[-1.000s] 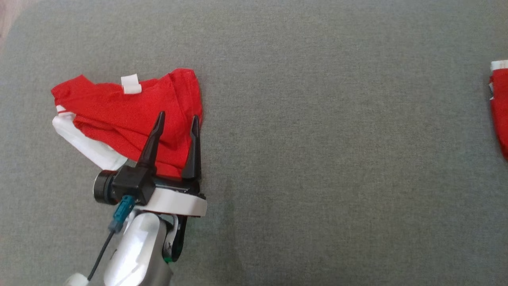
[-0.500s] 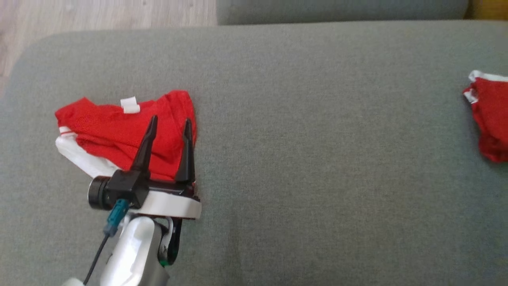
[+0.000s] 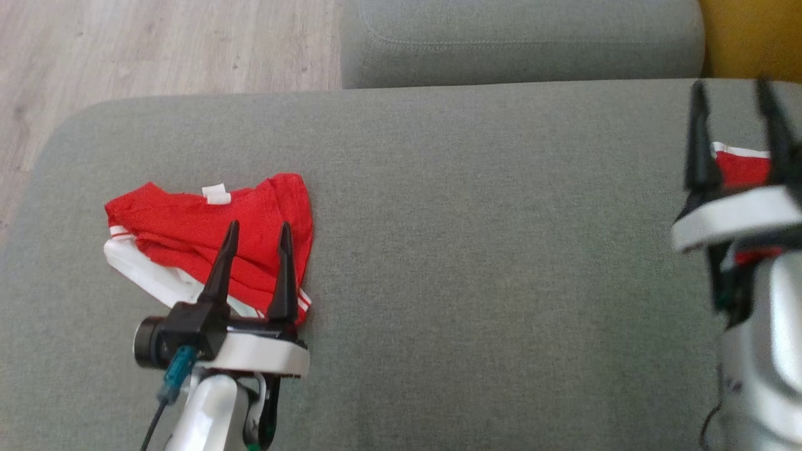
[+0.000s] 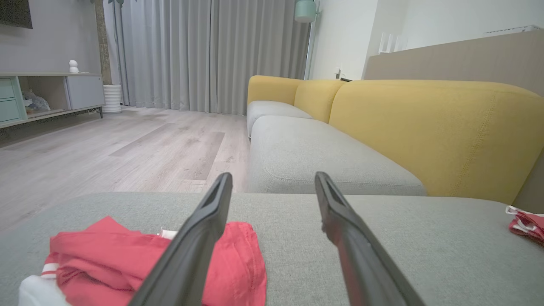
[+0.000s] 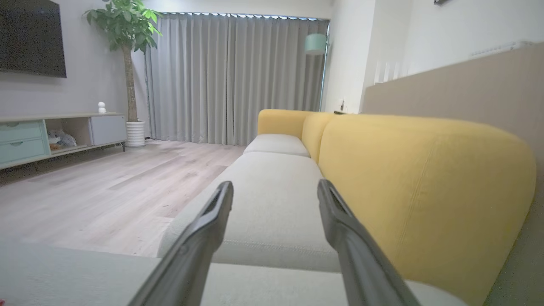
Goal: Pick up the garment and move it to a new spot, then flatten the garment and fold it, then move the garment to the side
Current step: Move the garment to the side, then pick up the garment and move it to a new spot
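The garment (image 3: 188,232), red with a white band and a small white tag, lies folded on the left part of the grey sofa seat (image 3: 476,263). My left gripper (image 3: 258,227) hovers over its right near part, open, with nothing between the fingers. In the left wrist view the garment (image 4: 106,259) lies low at the left under the left finger, and the left gripper (image 4: 273,176) points along the seat. My right gripper (image 3: 731,88) is at the far right, open and empty. In the right wrist view the right gripper (image 5: 275,184) points along the sofa.
A second red and white cloth (image 3: 742,169) lies on the seat behind my right gripper, also visible as the cloth (image 4: 527,223). A further grey cushion (image 3: 520,44) adjoins the seat. The yellow backrest (image 5: 425,187) runs along the right. Wooden floor (image 3: 156,50) lies beyond the seat's far left edge.
The head camera has tilted up, so the whole scene sits lower. My right gripper has come into the head view at the right, open. The left gripper stays open over the garment.
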